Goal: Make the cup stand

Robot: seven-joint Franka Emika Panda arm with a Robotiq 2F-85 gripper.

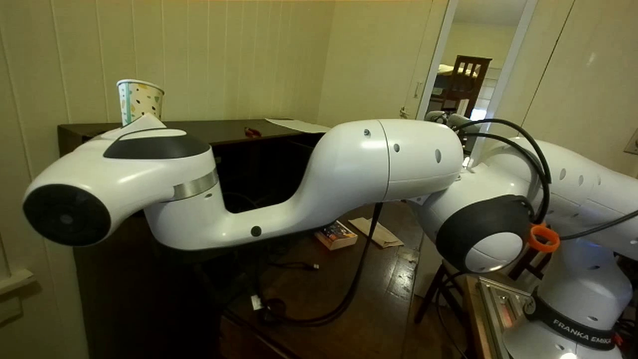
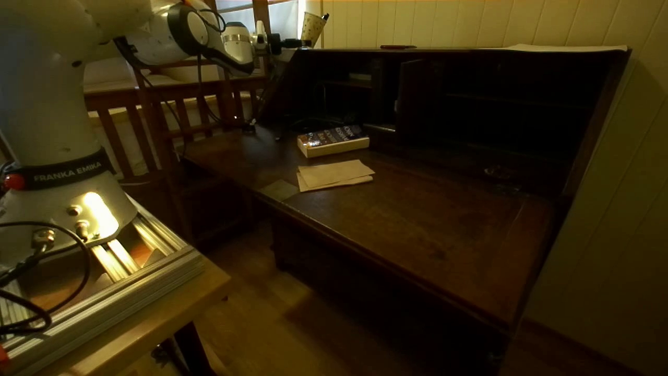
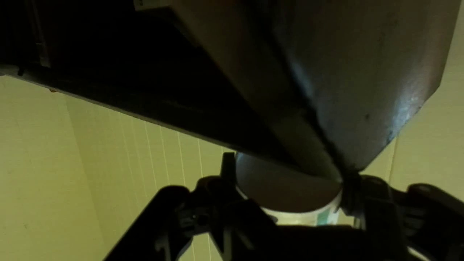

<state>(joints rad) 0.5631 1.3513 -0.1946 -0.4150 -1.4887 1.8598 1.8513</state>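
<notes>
The cup (image 1: pixel 142 102), white with coloured specks and a teal stripe, shows rim up behind the wrist in an exterior view, its lower part hidden by the arm. It looks tilted in an exterior view, where the cup (image 2: pixel 313 27) leans at the desk's top corner. From the wrist, the cup's dark underside (image 3: pixel 286 192) is seen from below, partly covered by the desk corner. My gripper (image 3: pixel 290 175) is shut on it, one finger (image 3: pixel 228 165) against each side. Whether its base touches the desk top, I cannot tell.
A dark wooden desk (image 2: pixel 417 224) with a raised shelf unit stands beside the arm. On its lower top lie a book (image 2: pixel 334 141) and some envelopes (image 2: pixel 336 174). On the upper top are a red object (image 1: pixel 252 132) and a paper sheet (image 1: pixel 299 125). Cables (image 1: pixel 344 309) hang under the arm.
</notes>
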